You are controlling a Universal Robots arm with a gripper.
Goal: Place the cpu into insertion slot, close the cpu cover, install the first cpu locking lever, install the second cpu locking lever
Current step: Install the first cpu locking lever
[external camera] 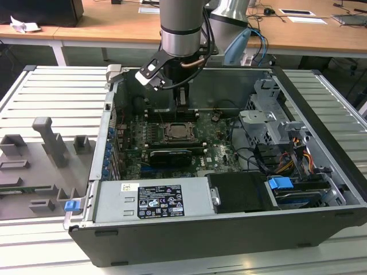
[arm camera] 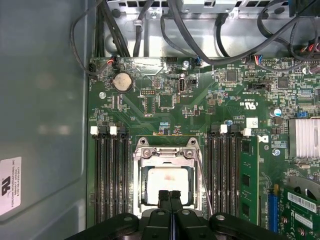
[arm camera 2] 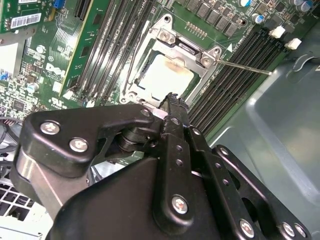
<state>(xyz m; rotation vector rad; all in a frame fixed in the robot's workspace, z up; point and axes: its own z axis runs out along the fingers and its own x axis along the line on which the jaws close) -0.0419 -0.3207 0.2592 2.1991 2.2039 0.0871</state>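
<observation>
The cpu lies in its socket on the green motherboard, its pale metal top showing through the square opening of the cpu cover. That silvery frame lies flat over the chip. In the second wrist view the cpu and cpu cover show again. One thin wire locking lever sticks out from the socket's side over the memory slots, also seen as a slanted lever. My gripper hangs just above the socket's edge, fingers shut together with nothing between them. The exterior view has the gripper above the socket.
Black memory slots flank the socket on both sides. A black card sits in front of the socket. The grey power supply fills the case's near side, with a drive cage and cables at the exterior view's right.
</observation>
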